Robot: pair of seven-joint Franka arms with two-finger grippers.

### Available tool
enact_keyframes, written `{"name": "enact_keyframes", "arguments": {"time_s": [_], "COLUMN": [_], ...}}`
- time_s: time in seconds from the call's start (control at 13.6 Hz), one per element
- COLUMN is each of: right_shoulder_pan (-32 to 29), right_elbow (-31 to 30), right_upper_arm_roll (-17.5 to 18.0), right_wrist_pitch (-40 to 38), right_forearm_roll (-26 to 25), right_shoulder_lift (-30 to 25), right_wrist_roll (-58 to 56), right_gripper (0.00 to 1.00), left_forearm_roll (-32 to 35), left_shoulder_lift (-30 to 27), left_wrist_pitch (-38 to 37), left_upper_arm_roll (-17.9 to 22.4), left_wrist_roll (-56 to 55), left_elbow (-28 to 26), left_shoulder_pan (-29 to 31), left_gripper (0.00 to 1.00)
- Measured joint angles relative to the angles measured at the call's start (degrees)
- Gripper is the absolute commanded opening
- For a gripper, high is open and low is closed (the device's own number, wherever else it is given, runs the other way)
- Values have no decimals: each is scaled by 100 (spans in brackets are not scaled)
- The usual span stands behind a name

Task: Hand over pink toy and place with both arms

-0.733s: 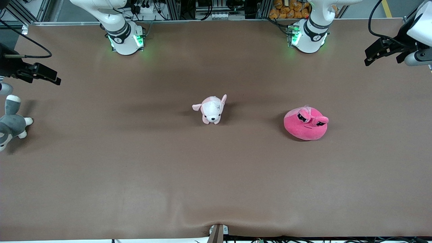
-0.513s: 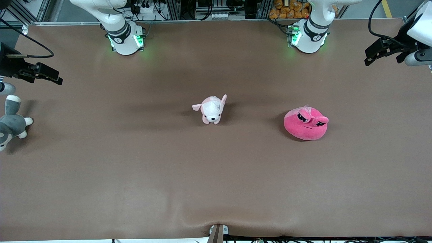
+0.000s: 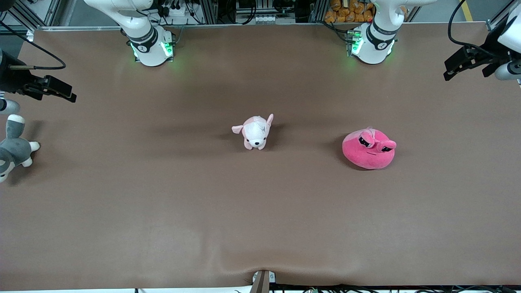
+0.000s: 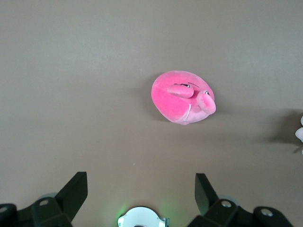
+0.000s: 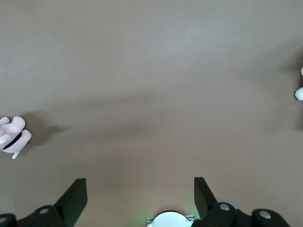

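Observation:
The pink toy [image 3: 369, 149], a round hot-pink plush with dark half-lidded eyes, lies on the brown table toward the left arm's end. It also shows in the left wrist view [image 4: 182, 97], well apart from the fingers. My left gripper [image 3: 449, 73] hangs high over the table's edge at the left arm's end, open and empty [image 4: 140, 189]. My right gripper [image 3: 70, 96] hangs high over the right arm's end of the table, open and empty [image 5: 139, 191].
A pale pink-and-white puppy plush [image 3: 255, 132] stands mid-table; part of it shows in the right wrist view [image 5: 12, 135]. A grey-and-white plush animal [image 3: 12, 148] lies at the right arm's end. The arm bases [image 3: 150, 44] stand along the table's edge farthest from the front camera.
The left gripper has drifted slightly outward toward its end of the table. The right gripper has shifted very slightly. The toys have not moved.

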Motion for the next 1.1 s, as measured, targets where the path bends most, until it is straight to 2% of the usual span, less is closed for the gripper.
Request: {"name": "enact_keyframes", "arguments": {"time_s": [0.29, 1.1], "right_shoulder_pan": [25, 9], "right_elbow": [24, 25], "right_upper_arm_roll": [-24, -85], "right_wrist_pitch": [14, 7], "right_forearm_roll": [0, 0], "right_shoulder_lift": [0, 14], "right_wrist_roll": [7, 10], "right_gripper": [100, 100], "left_forearm_roll": [0, 0], "left_shoulder_lift": [196, 254], "left_wrist_pitch": [-101, -206], "left_upper_arm_roll": [1, 7], "left_wrist_roll": [0, -230], "left_elbow": [77, 34], "left_shoulder_pan": [1, 82], "left_gripper": [100, 100]}}
